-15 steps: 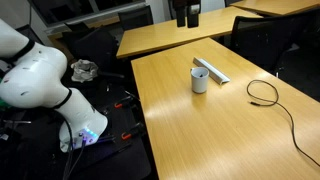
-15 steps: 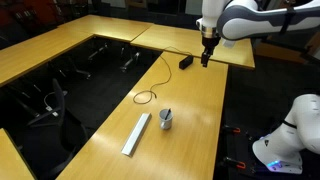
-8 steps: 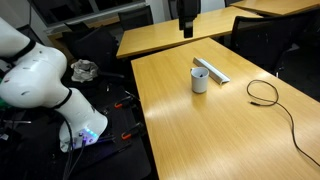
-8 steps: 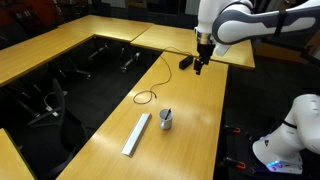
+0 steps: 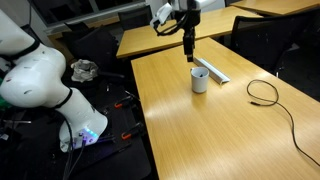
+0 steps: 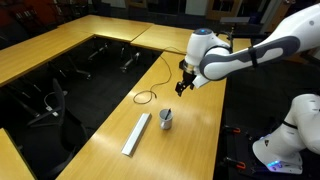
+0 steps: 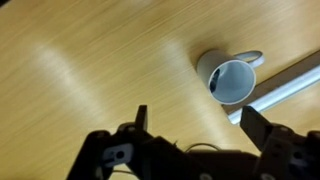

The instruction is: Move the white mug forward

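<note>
The mug [image 7: 230,82] stands upright on the table [image 7: 80,70], just beside the bar [image 7: 292,78]. The fingers [image 7: 254,128] hang above it, short of the bar, spread wide and empty. Centre them over the mug, descend clear of the bar, then close.

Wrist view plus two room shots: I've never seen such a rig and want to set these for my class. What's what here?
The machine is a robot arm ending in a two-fingered gripper. Two cameras stand in the room, looking at the table from different places; the third rides on the wrist, looking down past the gripper. On the table are a white mug, a white bar beside it and a black cable. The gripper is open, above the table near the mug, holding nothing.
</note>
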Controlling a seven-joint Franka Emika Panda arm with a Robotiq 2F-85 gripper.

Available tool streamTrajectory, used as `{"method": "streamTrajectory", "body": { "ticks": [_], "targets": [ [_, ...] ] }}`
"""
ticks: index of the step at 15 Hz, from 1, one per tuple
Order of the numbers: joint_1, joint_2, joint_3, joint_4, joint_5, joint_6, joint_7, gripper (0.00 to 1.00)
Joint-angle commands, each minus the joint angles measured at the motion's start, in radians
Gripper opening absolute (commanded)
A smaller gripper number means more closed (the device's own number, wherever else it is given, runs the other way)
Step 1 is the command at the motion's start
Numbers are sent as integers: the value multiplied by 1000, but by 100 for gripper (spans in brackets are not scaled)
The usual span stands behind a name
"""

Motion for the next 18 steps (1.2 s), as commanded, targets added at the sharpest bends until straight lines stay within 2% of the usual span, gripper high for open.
{"method": "streamTrajectory", "body": {
  "ticks": [1, 4, 7, 18],
  "targets": [
    [20, 72, 19, -17, -21, 26, 141, 100],
    [41, 147, 12, -6, -31, 43, 263, 100],
    [56, 216, 0, 22, -14, 27, 321, 100],
    [103, 457, -31, 228, 68, 17, 401, 98]
  ]
}}
